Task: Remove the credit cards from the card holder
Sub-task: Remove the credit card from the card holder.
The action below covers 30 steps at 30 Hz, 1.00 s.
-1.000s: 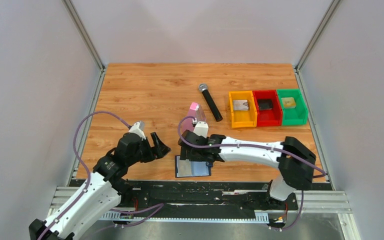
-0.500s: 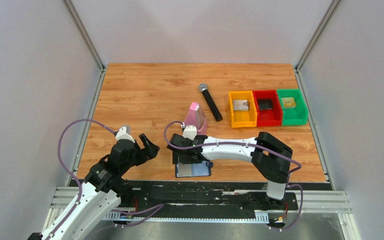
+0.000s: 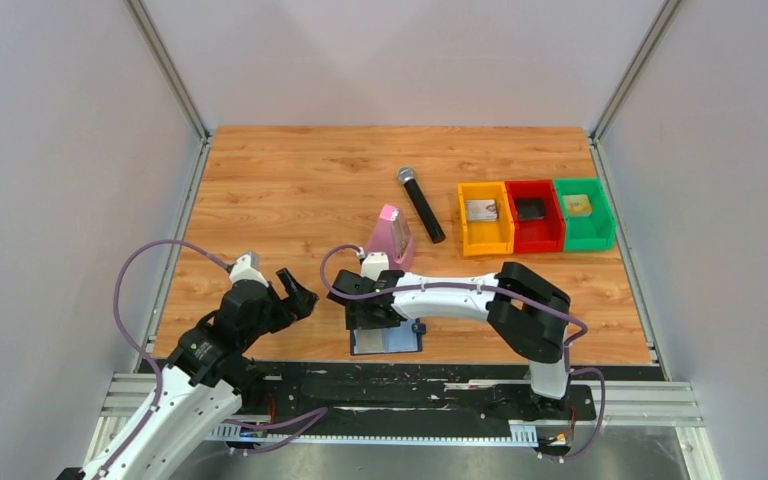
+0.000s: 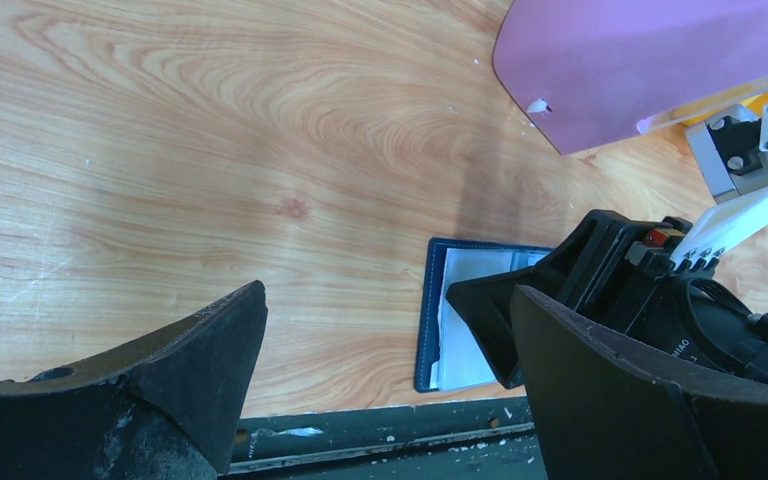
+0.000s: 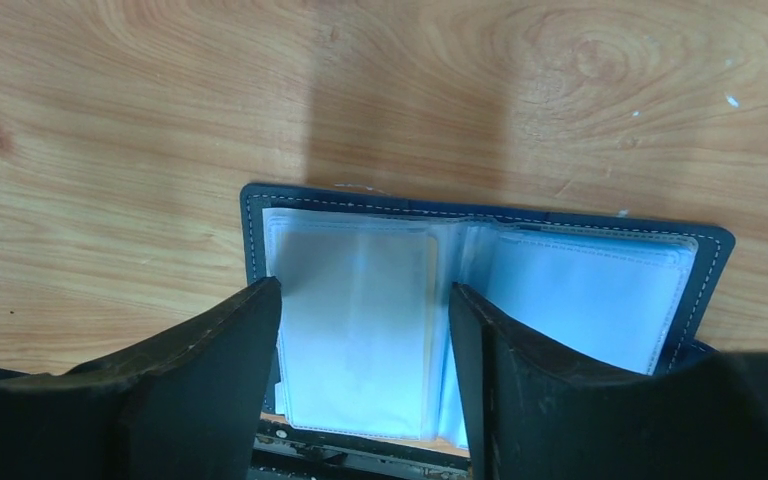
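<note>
Last second: right gripper (image 3: pixel 368 316) lowered toward the table and now sits over the left page of the card holder (image 3: pixel 387 338), with its elbow folded in behind it. Left gripper (image 3: pixel 296 296) backed off toward 8 o'clock and is well apart from the holder. Nearly all of that happened in the first half-second, with barely any motion since.

Read: right arm is lining up on the left sleeve and left arm has cleared out of its way. No card is out, so I'd say extraction hasn't begun.

Claws:
- Left is spread wide and empty.
- Right is about half spread, fingers (image 5: pixel 210 380) straddling the left page, nothing pinched between them.

Holder lies open and flat at 6 o'clock on the table (image 3: pixel 290 190), right at the near edge, with the pink metronome (image 3: pixel 393 228) at its 12.

Unclear:
- Credit cards: none visible. The sleeves are frosted pale blue (could hide a card, can't tell).
- Right fingertips touching the page or hovering: can't tell.
- Top view: the gripper covers the holder's far half. Left wrist view: the right gripper's body blocks its right half.
- Bins (image 3: pixel 533 215) at 2 o'clock: contents too small to identify.
</note>
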Tool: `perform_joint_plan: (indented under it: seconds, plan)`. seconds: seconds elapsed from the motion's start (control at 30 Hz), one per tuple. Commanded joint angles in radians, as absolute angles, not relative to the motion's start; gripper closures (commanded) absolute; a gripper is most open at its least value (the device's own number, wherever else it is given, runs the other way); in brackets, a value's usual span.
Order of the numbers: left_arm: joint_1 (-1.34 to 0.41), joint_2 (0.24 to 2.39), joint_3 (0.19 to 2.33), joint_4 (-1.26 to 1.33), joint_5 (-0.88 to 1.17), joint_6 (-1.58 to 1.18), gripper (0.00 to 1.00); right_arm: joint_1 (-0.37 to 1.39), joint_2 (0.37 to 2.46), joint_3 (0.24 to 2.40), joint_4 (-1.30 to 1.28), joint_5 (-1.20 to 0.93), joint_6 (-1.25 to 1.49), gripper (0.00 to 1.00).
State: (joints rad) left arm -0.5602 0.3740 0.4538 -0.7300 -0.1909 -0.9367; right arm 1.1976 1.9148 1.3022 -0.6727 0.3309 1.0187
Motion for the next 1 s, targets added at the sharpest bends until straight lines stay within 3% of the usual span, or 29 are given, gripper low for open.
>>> perform_joint_plan:
  seconds: [0.0,0.1,0.5,0.7,0.97]
  plan:
    - [-0.556,0.380,0.498,-0.707,-0.181,-0.921,0.00,1.204,1.942,1.318,-0.681,0.351,1.014,0.39]
    - [-0.556,0.412,0.497,-0.688,-0.161,-0.912,0.00,1.204,1.947,1.320,-0.679,0.351,1.015,0.41]
    - [-0.556,0.404,0.485,-0.695,-0.181,-0.929,0.00,1.207,1.969,1.334,-0.700,0.355,1.030,0.30]
    - [-0.557,0.374,0.483,-0.713,-0.189,-0.943,0.00,1.209,2.014,1.361,-0.744,0.366,1.044,0.33]
    - [-0.557,0.392,0.486,-0.701,-0.164,-0.931,0.00,1.209,1.980,1.348,-0.728,0.376,1.058,0.44]
